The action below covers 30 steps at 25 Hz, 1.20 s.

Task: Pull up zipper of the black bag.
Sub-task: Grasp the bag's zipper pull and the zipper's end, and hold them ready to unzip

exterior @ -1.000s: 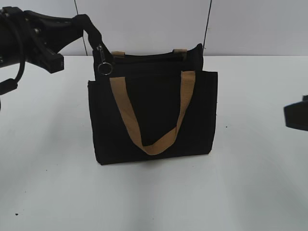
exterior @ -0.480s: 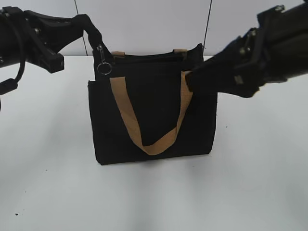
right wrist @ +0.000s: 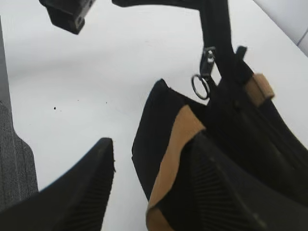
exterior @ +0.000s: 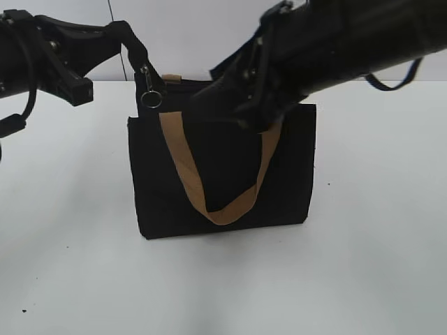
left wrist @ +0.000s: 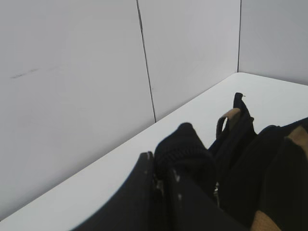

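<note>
Zipper point(right wrist: 203, 72) hangs just beyond the open right gripper point(right wrist: 149, 187).

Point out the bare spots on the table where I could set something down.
The table is bare in front of the black bag and on both sides. It is crowded at the bag's top, where the right gripper reaches in and the left gripper holds the zip strip by the zipper.

- Black bag point(exterior: 223, 188): matt woven cloth
- Handles point(exterior: 183, 164): tan webbing
- Zipper point(right wrist: 203, 77): shiny metal ring
- Table point(exterior: 363, 265): smooth white
</note>
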{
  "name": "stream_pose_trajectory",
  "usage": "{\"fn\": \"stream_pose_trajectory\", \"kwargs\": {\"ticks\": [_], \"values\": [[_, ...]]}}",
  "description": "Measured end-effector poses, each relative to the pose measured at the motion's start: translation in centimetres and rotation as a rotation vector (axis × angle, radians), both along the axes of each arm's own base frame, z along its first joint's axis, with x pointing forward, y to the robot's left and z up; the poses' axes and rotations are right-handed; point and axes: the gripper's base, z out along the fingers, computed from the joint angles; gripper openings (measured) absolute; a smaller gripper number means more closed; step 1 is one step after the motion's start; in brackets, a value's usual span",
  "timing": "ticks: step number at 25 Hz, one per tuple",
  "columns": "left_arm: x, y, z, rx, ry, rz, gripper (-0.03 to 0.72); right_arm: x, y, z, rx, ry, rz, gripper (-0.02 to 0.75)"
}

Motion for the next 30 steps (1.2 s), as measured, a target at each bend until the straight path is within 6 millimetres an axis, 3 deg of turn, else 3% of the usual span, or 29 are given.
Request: {"fn": "stream_pose_trajectory", "kwargs": {"ticks": [4,11,17,30], "values": [[0.0,0.0,0.0,0.000,0.000,0.000,0.031,1.8,2.9,-1.0,-0.021,-0.021,0.068,0.399],[0.0,0.0,0.0,0.000,0.000,0.000,0.031,5.1,5.2,-2.5,-0.033,-0.018,0.068,0.382],[0.0,0.0,0.0,0.000,0.000,0.000,0.031,6.5,6.1,-3.0,-0.034,-0.026,0.064,0.288],[0.0,0.0,0.1,-0.004,-0.004,-0.001,0.030,7.7,6.5,-5.4,-0.064,-0.014,0.024,0.273]]}}
